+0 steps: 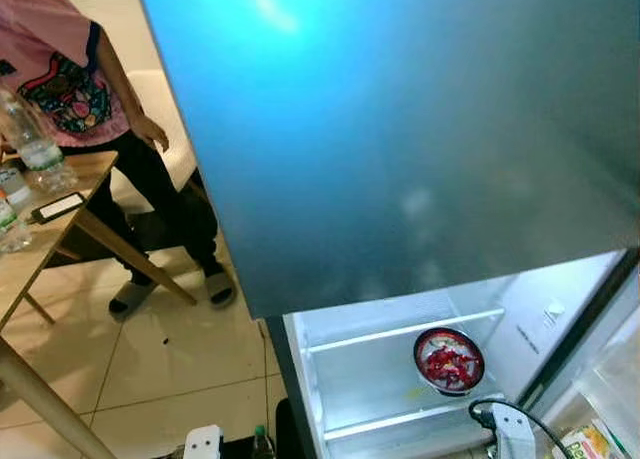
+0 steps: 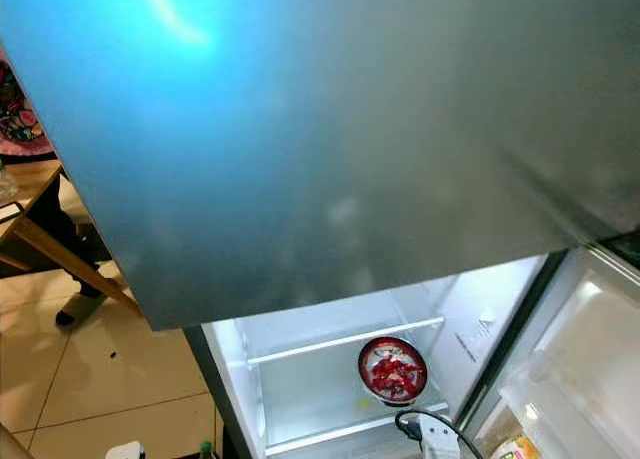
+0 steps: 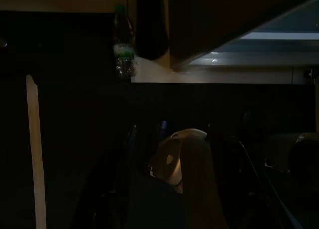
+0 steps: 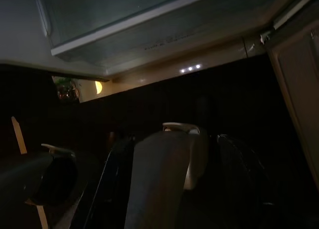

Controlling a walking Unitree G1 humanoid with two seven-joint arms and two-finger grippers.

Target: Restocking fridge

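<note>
- The fridge (image 1: pixel 400 129) stands directly before you, its upper door shut and gleaming blue-grey, its lower compartment open and lit.
- One red-rimmed bowl (image 1: pixel 449 360) of chopped red food sits on the middle glass shelf (image 1: pixel 400 331), toward the right wall; it is the sole item visible on the shelves. Two shelf edges show, one behind the bowl and one in front of it.
- Judged from its look, the bowl is rigid, uncovered and likely to spill if tipped; take it by the rim, level, if it must move.
- One small bottle with a green cap (image 1: pixel 261 441) shows at the bottom edge, beside the left arm's white housing (image 1: pixel 202 442). It probably counts as stock: light, smooth plastic, best gripped round the body below the cap.
- The open lower door's bin (image 1: pixel 590 434) on the right holds at least one packet with green print (image 1: pixel 585 444); the rest is cut off.
- The right arm's housing (image 1: pixel 512 429), trailing a black cable, hangs low before the open compartment.
- Both wrist views are dark. Both claws look released.
- To your left, one person (image 1: pixel 70 89) in a pink printed shirt stands beside a wooden table (image 1: pixel 60 229) carrying three clear bottles (image 1: pixel 30 139) and one phone (image 1: pixel 58 207).
</note>
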